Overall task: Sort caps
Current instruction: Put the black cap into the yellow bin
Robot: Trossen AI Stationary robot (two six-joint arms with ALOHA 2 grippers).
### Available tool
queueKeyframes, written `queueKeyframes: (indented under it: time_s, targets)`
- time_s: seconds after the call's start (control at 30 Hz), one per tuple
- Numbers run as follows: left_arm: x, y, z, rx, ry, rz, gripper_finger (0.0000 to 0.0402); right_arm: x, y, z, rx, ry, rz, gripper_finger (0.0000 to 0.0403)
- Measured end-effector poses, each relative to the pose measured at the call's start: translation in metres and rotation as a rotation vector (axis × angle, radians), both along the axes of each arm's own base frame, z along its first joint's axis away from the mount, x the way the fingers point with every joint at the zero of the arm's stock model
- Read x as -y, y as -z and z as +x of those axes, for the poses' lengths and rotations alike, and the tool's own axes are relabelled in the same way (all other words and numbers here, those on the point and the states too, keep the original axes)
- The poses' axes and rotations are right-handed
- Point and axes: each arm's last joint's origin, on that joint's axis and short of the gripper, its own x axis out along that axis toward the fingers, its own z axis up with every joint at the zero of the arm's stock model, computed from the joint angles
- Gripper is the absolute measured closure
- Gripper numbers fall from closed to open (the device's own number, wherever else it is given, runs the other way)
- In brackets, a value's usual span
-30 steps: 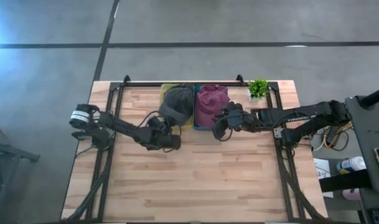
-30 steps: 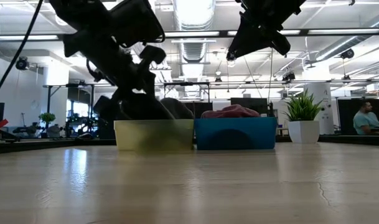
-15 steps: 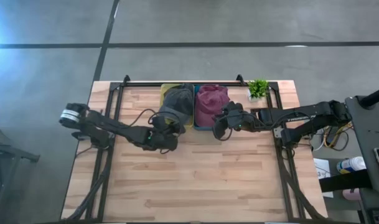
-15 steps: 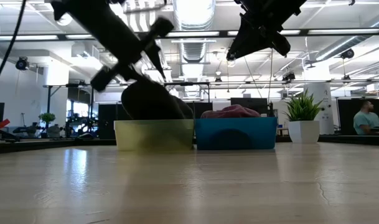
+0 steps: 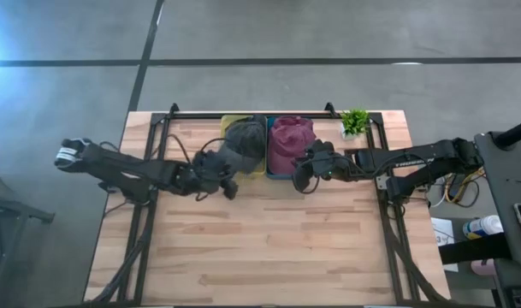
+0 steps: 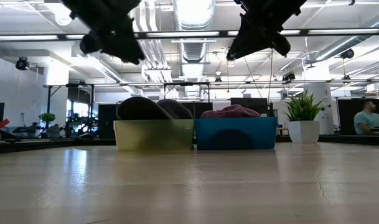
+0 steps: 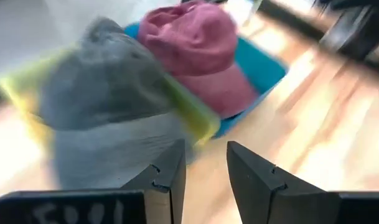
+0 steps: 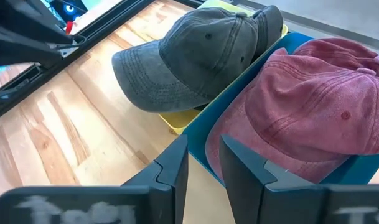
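Observation:
An olive-grey cap (image 5: 245,141) lies in the yellow bin (image 6: 154,134), its brim (image 8: 145,78) sticking out over the bin's near rim. A maroon cap (image 5: 290,141) fills the teal bin (image 6: 236,134) beside it. Another grey cap and another maroon cap show behind these two. My left gripper (image 5: 222,178) hovers open just near of the yellow bin, high above the table (image 6: 111,37), holding nothing; its wrist view looks down on the grey cap (image 7: 108,106) and the maroon cap (image 7: 195,50). My right gripper (image 5: 304,171) hangs open above the teal bin's near edge (image 8: 205,165).
A small potted plant (image 5: 354,122) stands at the far edge, right of the teal bin. A black frame rail (image 5: 243,113) runs along the far edge behind the bins. Bare wooden tabletop (image 5: 260,248) spreads across the near half. A person (image 6: 366,118) sits in the room beyond.
My left gripper has risen just near of the yellow bin, its arm stretching out. The olive-grey cap, which stood higher at the bin half a second ago, now lies low in it.

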Motion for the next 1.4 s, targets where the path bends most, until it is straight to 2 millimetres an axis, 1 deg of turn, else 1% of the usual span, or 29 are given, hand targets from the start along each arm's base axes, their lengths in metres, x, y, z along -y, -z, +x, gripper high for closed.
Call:
queueKeyframes:
  time_s: [0.07,0.17,0.23,0.3,0.37,0.47,0.67,0.8,0.9,1.0,1.1,1.27,1.4]
  targets:
    - [-0.002,0.0,-0.009,-0.12,0.063,0.107,0.0292,0.0,0.0,0.0,-0.001,-0.003,-0.003,0.0316]
    - [-0.003,0.004,-0.015,-0.358,0.249,0.336,0.0292,0.0,0.002,0.0,-0.009,-0.004,-0.003,0.0316]
    - [-0.003,0.008,-0.015,-0.517,0.39,0.491,0.0292,0.0,0.004,-0.001,-0.013,-0.004,-0.002,0.0314]
    - [-0.004,0.013,-0.01,-0.629,0.491,0.602,0.0292,0.0,0.007,-0.001,-0.018,0.001,0.004,0.0314]
    - [-0.006,0.019,-0.006,-0.708,0.551,0.664,0.0292,0.0,0.01,-0.002,-0.021,0.01,0.016,0.0316]
    - [-0.009,0.029,0.001,-0.782,0.585,0.687,0.0292,0.0,0.014,-0.004,-0.026,0.023,0.031,0.0319]
    - [-0.013,0.049,0.013,-0.876,0.598,0.679,0.0292,0.0,0.017,-0.004,-0.025,0.036,0.047,0.0315]
    - [-0.018,0.061,0.02,-0.954,0.53,0.714,0.0292,0.0,0.017,-0.004,-0.023,0.037,0.048,0.0315]
    - [-0.022,0.068,0.027,-0.976,0.487,0.726,0.0294,0.0,0.017,-0.004,-0.022,0.037,0.048,0.0319]
    - [-0.023,0.077,0.036,-0.953,0.465,0.718,0.0305,0.0,0.017,-0.004,-0.022,0.036,0.047,0.0324]
    - [-0.023,0.083,0.044,-0.909,0.425,0.699,0.0329,0.0,0.017,-0.004,-0.025,0.035,0.046,0.0327]
    - [-0.022,0.081,0.058,-0.833,0.34,0.647,0.0372,0.0,0.017,-0.004,-0.026,0.034,0.045,0.0327]
    - [-0.023,0.08,0.067,-0.821,0.365,0.628,0.0379,0.0,0.018,-0.004,-0.033,0.027,0.036,0.0322]
